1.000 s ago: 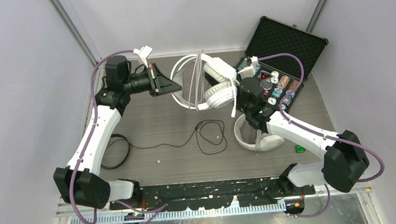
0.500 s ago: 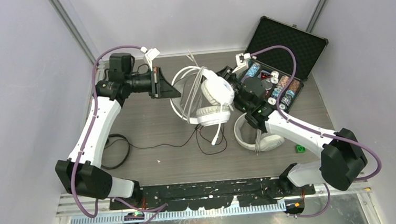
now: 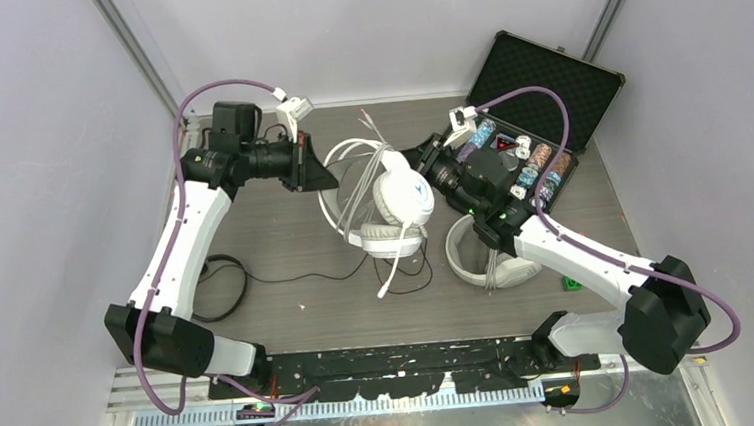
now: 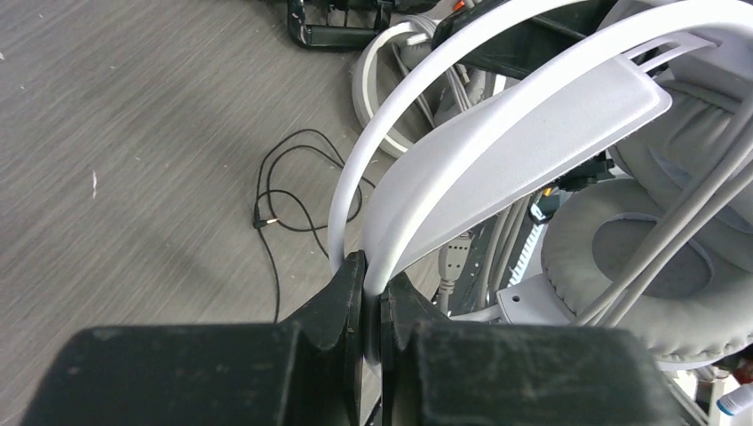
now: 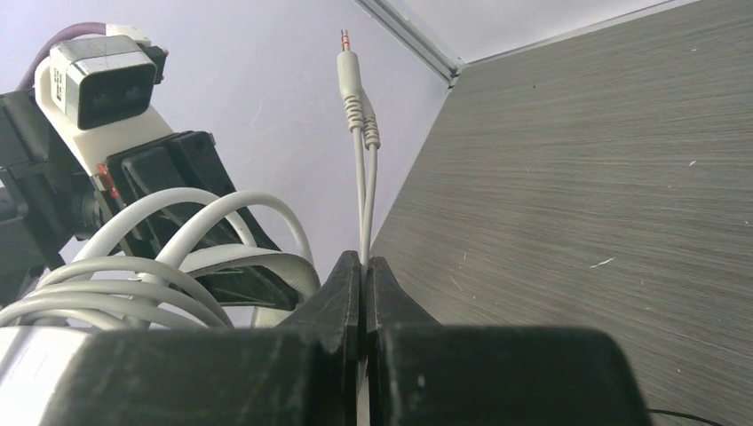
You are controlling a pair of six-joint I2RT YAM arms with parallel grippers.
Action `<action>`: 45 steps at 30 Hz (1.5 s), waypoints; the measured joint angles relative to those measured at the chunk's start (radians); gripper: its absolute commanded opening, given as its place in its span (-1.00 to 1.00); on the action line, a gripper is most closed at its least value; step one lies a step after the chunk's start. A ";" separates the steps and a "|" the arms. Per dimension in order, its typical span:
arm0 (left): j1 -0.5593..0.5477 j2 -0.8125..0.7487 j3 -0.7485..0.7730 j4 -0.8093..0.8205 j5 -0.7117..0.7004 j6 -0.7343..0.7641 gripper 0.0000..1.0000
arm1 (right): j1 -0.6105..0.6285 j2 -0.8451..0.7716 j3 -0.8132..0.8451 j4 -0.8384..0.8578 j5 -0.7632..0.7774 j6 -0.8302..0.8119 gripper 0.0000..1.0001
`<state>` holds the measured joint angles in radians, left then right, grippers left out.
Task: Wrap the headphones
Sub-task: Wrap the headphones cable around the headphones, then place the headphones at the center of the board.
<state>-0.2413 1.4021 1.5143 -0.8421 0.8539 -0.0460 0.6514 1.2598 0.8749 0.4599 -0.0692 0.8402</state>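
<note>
A white headset (image 3: 395,200) hangs above the table between my grippers, its white cable looped round it several times. My left gripper (image 3: 328,176) is shut on its headband (image 4: 506,133), as the left wrist view (image 4: 373,266) shows. My right gripper (image 3: 418,166) is shut on the thin white cable (image 5: 362,177), whose two plug ends (image 5: 353,80) stick up past the fingertips (image 5: 364,263). A second white headset (image 3: 487,261) lies on the table under my right arm. The black headset (image 3: 224,284) lies at the left, its black cable (image 3: 396,262) coiled mid-table.
An open black case of coloured chips (image 3: 536,112) stands at the back right, close behind my right gripper. A small green object (image 3: 569,282) lies near the right arm. Grey walls close in the table on three sides.
The held white headset has swung left and toward the near side and turned, and its hanging microphone arm has moved nearer. My right gripper has moved a little toward the near side. Both grips are unchanged.
</note>
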 measured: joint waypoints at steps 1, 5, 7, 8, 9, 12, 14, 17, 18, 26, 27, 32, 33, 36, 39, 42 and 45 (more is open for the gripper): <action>-0.001 -0.002 -0.003 0.004 -0.002 0.011 -1.00 | 0.000 -0.008 0.000 -0.007 0.000 -0.004 -0.99; -0.002 -0.017 -0.014 0.018 -0.024 0.053 -1.00 | 0.001 -0.023 0.000 -0.032 -0.002 -0.027 -0.99; -0.002 -0.018 -0.013 0.016 -0.043 0.076 -1.00 | 0.001 -0.023 0.000 -0.043 -0.002 -0.041 -0.99; -0.002 -0.018 -0.012 0.012 -0.056 0.089 -1.00 | 0.001 -0.023 0.000 -0.049 -0.002 -0.046 -1.00; -0.002 -0.017 -0.008 0.002 -0.078 0.109 -1.00 | 0.001 -0.024 0.000 -0.060 0.004 -0.057 -1.00; -0.002 -0.012 0.013 -0.029 -0.140 0.158 -1.00 | 0.002 -0.031 0.000 -0.096 0.031 -0.078 -1.00; -0.005 -0.011 0.025 -0.039 -0.174 0.183 -1.00 | 0.002 -0.037 -0.003 -0.103 0.042 -0.086 -1.00; -0.009 -0.011 0.027 -0.043 -0.204 0.209 -1.00 | 0.003 -0.036 -0.003 -0.106 0.038 -0.094 -1.00; -0.010 -0.010 0.027 -0.044 -0.211 0.214 -1.00 | 0.003 -0.034 -0.003 -0.110 0.036 -0.097 -0.99; -0.013 0.035 0.002 -0.049 -0.324 0.317 -1.00 | 0.002 0.103 0.006 -0.095 -0.003 -0.103 -0.99; -0.013 0.051 -0.009 -0.048 -0.344 0.341 -1.00 | 0.002 0.134 0.012 -0.092 -0.010 -0.103 -0.99; -0.012 0.164 -0.033 -0.030 -0.462 0.438 -1.00 | 0.002 0.311 0.043 -0.061 -0.024 -0.103 -0.99; -0.012 0.192 -0.033 -0.019 -0.497 0.449 -1.00 | 0.002 0.343 0.050 -0.058 -0.025 -0.103 -0.99; -0.012 0.286 -0.032 0.013 -0.588 0.475 -1.00 | 0.002 0.475 0.100 -0.047 -0.031 -0.100 -0.99; -0.006 0.392 -0.018 0.047 -0.650 0.484 -1.00 | 0.000 0.579 0.146 -0.034 -0.033 -0.095 -0.99; 0.008 0.488 0.032 0.067 -0.688 0.500 -0.90 | -0.004 0.685 0.220 -0.036 -0.032 -0.090 -1.00; 0.021 0.539 0.069 0.114 -0.717 0.517 -0.75 | -0.011 0.768 0.293 -0.036 -0.015 -0.080 -0.98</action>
<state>-0.2207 1.9408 1.5829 -0.7280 0.1371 0.4706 0.6399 2.0274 1.1675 0.4236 -0.0845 0.7605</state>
